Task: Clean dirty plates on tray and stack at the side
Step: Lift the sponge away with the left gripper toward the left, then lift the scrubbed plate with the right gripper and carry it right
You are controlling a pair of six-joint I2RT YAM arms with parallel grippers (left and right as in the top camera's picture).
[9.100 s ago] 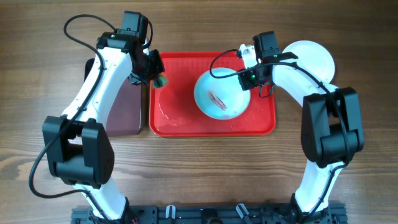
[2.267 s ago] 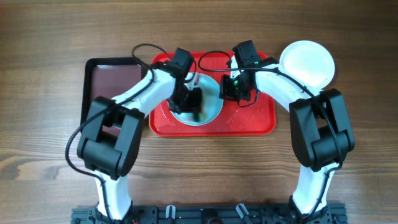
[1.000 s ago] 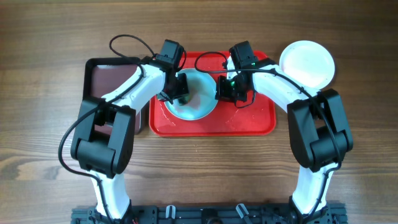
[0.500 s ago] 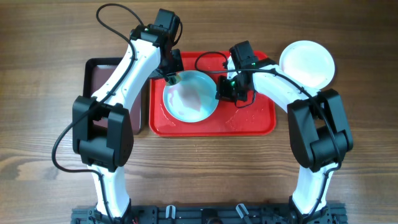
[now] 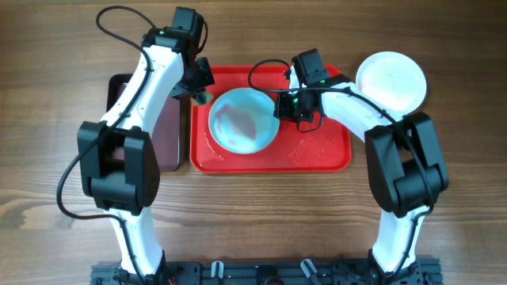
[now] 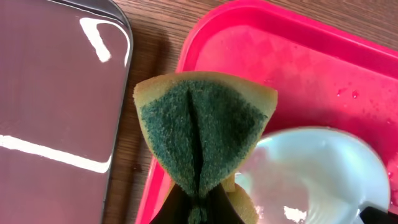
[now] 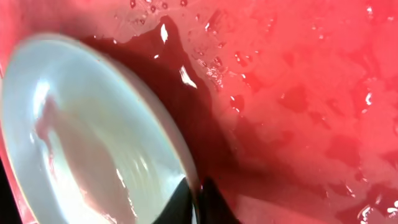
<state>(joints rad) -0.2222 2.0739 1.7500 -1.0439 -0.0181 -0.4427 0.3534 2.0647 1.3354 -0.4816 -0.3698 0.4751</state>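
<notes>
A pale mint-blue plate (image 5: 242,119) lies on the red tray (image 5: 317,152), tipped up at its right rim. My right gripper (image 5: 279,108) is shut on that rim; the wrist view shows the plate (image 7: 87,149) with the rim pinched between the fingers (image 7: 198,198) above the wet tray (image 7: 311,93). My left gripper (image 5: 200,89) is shut on a folded green and yellow sponge (image 6: 204,127), held over the tray's top left corner (image 6: 205,37), beside the plate (image 6: 317,174). A white plate (image 5: 391,81) lies on the table right of the tray.
A dark brown tray (image 5: 162,134) lies left of the red tray, also in the left wrist view (image 6: 56,106). Water drops lie on the red tray. Bare wooden table (image 5: 253,222) lies in front.
My left gripper has lifted the sponge off the plate and moved it up and left to the tray's corner. The plate's sauce smear still shows. The right gripper keeps its hold on the rim.
</notes>
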